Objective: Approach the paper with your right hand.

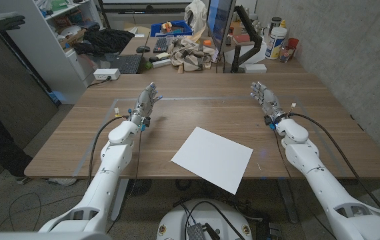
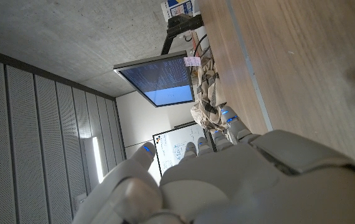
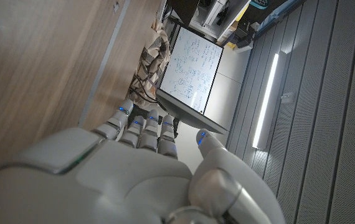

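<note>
No text, label, brand or number can be read anywhere in these pictures. The flat dark computer monitor (image 2: pixel 157 78) carries rows of small pale lines on a blue-black screen in the left wrist view, too fine to make out. The white wall-mounted whiteboard (image 3: pixel 193 65) bears blue handwritten marks in the right wrist view, blurred beyond reading. The white plastic bottle with a blue printed label (image 1: pixel 276 45) at the far right of the table's back edge shows print in the head view, too small to tell. The white rectangular sheet of paper (image 1: pixel 213 159) on the wooden table is blank.
</note>
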### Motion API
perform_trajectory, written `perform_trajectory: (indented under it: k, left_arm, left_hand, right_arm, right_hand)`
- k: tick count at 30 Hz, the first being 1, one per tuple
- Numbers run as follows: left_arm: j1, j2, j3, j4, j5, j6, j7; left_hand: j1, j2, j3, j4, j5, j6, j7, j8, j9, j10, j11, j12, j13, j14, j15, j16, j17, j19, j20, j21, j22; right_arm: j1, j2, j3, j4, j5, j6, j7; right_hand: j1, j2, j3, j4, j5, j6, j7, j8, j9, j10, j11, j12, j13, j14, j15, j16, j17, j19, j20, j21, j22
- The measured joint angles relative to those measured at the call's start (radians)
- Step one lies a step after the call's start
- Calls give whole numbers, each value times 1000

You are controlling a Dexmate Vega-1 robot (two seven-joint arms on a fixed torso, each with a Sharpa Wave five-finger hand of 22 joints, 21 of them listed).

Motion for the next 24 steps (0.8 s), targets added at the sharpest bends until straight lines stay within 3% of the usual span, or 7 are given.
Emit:
perform_trajectory:
  k: [8,24]
  left_arm:
    - [0,-10,-6,-1,18,4,-8]
    - [-4,-15,-3,1,46,-6,-13]
  left_hand:
    - [-3,3,0,0,0,0,0,0,0,0,0,0,0,0,0,0,0,0,0,0,0]
    - [-3,3,0,0,0,0,0,0,0,0,0,0,0,0,0,0,-2,0,0,-8,0]
  right_arm:
    - [3,-7,5,25,-47,77,10]
    - [3,-49,14,45,-121,207,12]
  right_hand:
    - [0,0,-4,-4,0,37,-1,15,0,27,-6,7,0,31,-9,7,-2,25,-3,5,0]
    - [2,-2,-8,-8,0,53,-7,15,0,47,-15,6,0,52,-9,7,-2,39,0,5,0]
